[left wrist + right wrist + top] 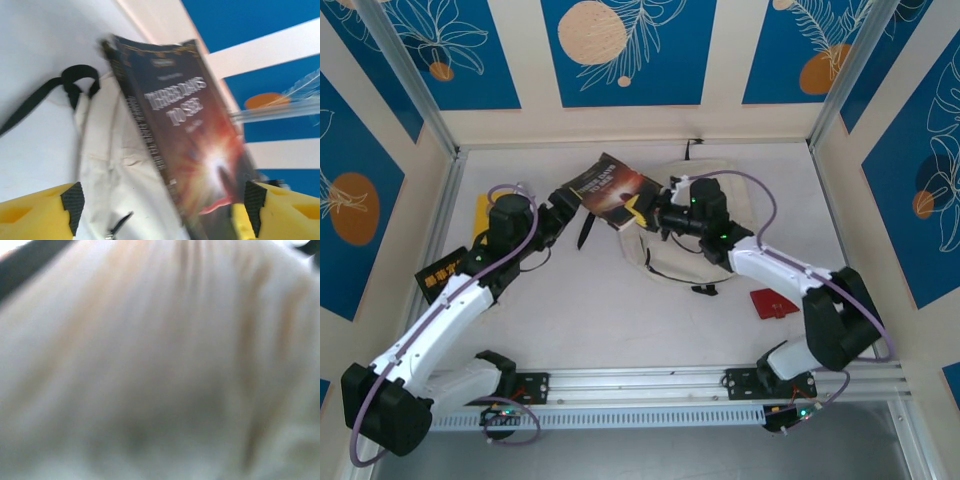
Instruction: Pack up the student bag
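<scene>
Where the two arms meet toward the far side of the bench (620, 320), the student bag (665, 258) lies flat, cream cloth, right of centre. Part of it is covered by the right arm's wrist. From above, a black strap (583, 228) trails off the bag's left side.

Dark paperback (608, 190): sits over the bag's left edge, tilted, cover up. In the left wrist view the title on the paperback (190, 125) reads "THREE DAYS TO SEE". Cream cloth of the bag (110, 165) shows below and left of it. The strap loop (75, 80) lies on the white bench beyond.

Left fingers (45, 212): spread wide, one yellow finger at each lower corner of the left wrist view. The paperback's near end lies between them, closer to the right-hand finger. No clamping on either side, nothing held.

Right fingers (640, 212): yellow tips at the paperback's near right corner, over the bag. They are nearly closed, gripping the paperback. The right wrist view is blurred cream cloth (160, 360), very close to the lens.

Elsewhere on the bench:
- Yellow book (482, 215), partly under the left arm.
- Black booklet with yellow lettering (440, 270), near the left arm's wrist.
- Small red item (772, 302), beside the right arm, well apart from the bag.
</scene>
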{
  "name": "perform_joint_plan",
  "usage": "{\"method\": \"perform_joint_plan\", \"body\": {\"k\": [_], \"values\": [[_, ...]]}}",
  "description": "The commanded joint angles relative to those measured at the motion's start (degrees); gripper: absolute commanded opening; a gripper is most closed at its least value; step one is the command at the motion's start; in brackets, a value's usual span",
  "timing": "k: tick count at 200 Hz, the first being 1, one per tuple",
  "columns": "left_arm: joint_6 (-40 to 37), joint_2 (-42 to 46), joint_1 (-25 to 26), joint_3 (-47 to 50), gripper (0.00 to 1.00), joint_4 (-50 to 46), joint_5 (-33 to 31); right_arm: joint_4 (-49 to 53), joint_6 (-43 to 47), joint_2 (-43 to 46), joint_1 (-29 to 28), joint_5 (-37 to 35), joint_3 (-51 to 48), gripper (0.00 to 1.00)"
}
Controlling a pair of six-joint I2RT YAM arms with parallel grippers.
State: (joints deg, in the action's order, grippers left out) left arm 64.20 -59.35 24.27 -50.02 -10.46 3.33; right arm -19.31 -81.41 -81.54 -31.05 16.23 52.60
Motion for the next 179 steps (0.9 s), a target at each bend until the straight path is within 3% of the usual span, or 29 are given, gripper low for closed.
{"method": "perform_joint_plan", "body": {"k": [1,31,60,121,179], "values": [[-8.6,-2.5,1.3,-2.6,0.88,-9.6,1.0,15.9,16.7,6.9,3.1,-3.2,3.0,0.03],[-16.6,-8.6,4.7,-6.1,0.89,-13.9,1.1,31.6,25.7,13.1,8.0,-6.8,5.1,0.04],[-19.8,-16.2,10.5,-11.6,0.89,-15.5,0.4,43.5,30.2,18.7,15.3,-7.9,5.9,0.02],[-26.7,-40.1,26.1,-36.5,0.8,-26.0,-6.8,56.7,34.9,26.7,30.5,-8.1,4.9,0.03],[-33.2,-66.7,25.3,-64.6,0.72,-33.4,-9.5,57.6,35.8,26.8,36.2,-4.9,3.6,0.03]]}}
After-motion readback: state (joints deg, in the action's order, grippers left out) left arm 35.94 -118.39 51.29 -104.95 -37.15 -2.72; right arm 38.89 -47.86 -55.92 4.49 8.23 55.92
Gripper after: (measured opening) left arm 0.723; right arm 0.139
